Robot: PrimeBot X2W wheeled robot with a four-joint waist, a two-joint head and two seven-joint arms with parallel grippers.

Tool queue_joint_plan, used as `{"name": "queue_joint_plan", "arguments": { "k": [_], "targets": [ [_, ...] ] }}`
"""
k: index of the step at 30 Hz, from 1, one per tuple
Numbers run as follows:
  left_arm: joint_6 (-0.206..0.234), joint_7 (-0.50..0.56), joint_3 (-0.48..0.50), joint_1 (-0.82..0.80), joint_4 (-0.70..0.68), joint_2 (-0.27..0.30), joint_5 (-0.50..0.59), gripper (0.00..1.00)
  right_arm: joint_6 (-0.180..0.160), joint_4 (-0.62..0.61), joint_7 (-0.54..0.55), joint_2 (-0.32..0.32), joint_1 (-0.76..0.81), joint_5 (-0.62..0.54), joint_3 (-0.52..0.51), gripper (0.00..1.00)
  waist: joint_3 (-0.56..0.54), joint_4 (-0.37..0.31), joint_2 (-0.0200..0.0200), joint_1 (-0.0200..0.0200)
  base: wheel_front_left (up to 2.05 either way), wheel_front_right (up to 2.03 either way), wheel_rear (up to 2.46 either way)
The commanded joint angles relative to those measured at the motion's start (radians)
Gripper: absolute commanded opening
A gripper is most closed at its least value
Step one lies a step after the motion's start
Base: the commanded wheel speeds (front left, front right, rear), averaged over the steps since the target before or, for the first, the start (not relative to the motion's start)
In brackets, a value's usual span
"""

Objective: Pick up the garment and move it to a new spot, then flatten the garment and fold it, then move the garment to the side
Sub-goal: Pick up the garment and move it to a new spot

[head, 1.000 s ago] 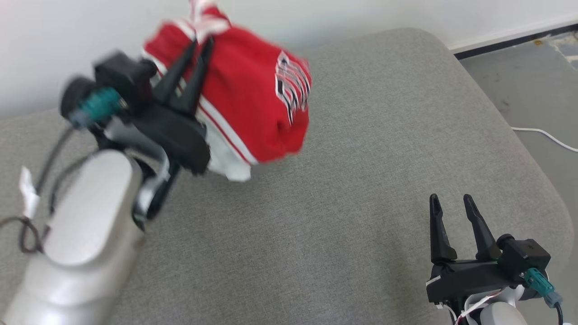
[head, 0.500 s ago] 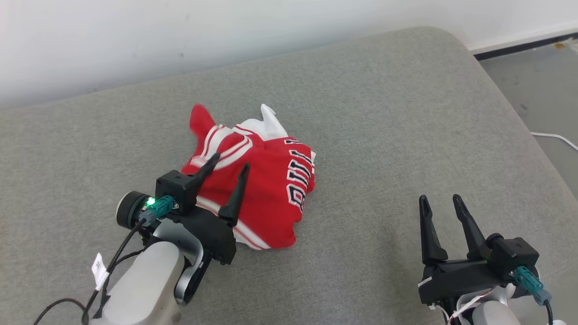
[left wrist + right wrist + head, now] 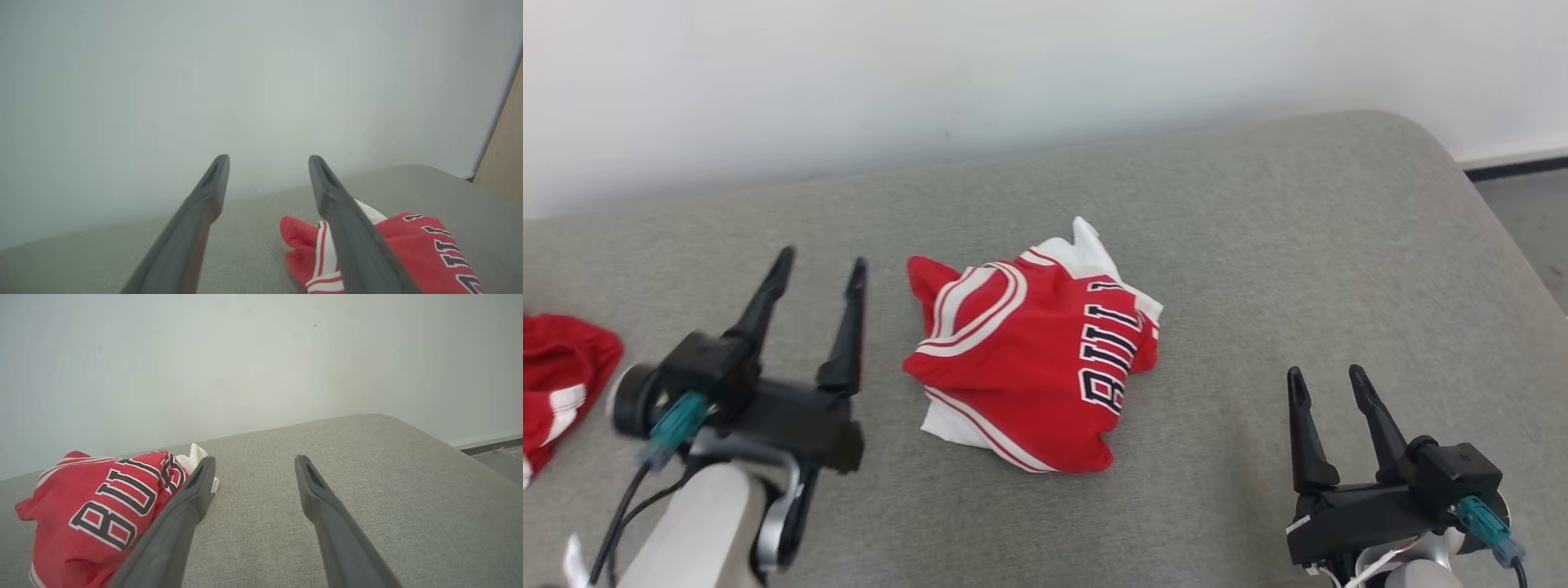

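Both left hand (image 3: pixel 822 260) and right hand (image 3: pixel 1325 374) are hanging released; we are judging opposite edges of the mid-frame jersey (image 3: pixel 1029 367) best for flattening.

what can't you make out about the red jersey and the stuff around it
- lettering on the jersey: head view, crumpled folds hide part of the word
- second red cloth: head view, cut off by the left edge
- jersey's middle: left wrist view, behind a finger of the left gripper

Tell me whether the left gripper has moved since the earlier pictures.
Yes: the left gripper has pulled leftward off the red jersey lying on the grey cushion, jaws open.
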Motion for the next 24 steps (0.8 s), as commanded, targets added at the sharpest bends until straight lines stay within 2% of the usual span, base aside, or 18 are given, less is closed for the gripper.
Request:
{"name": "queue_joint_plan", "arguments": {
  "k": [1, 6, 11, 24],
  "targets": [
    [0.013, 0.0, 0.029, 0.051, -0.037, 0.018, 0.016, 1.0, 0.003, -0.009, 0.003, -0.001, 0.013, -0.004, -0.004, 1.0, -0.029, 0.044, 0.0, 0.0, 0.0, 0.0, 0.0],
    [0.043, -0.001, 0.111, 0.183, -0.157, 0.05, 0.035, 1.0, 0.003, -0.028, 0.016, -0.002, 0.03, -0.011, -0.008, 1.0, -0.048, 0.078, 0.0, 0.0, 0.0, 0.0, 0.0],
    [0.056, -0.001, 0.187, 0.306, -0.235, 0.06, 0.028, 1.0, 0.003, -0.049, 0.028, -0.002, 0.047, -0.018, -0.017, 1.0, -0.059, 0.103, 0.0, 0.0, 0.0, 0.0, 0.0],
    [0.037, -0.001, 0.273, 0.492, -0.26, 0.015, 0.035, 1.0, 0.003, -0.129, 0.076, -0.002, 0.11, -0.056, -0.03, 1.0, -0.088, 0.144, 0.0, 0.0, 0.0, 0.0, 0.0]
  ]
}}
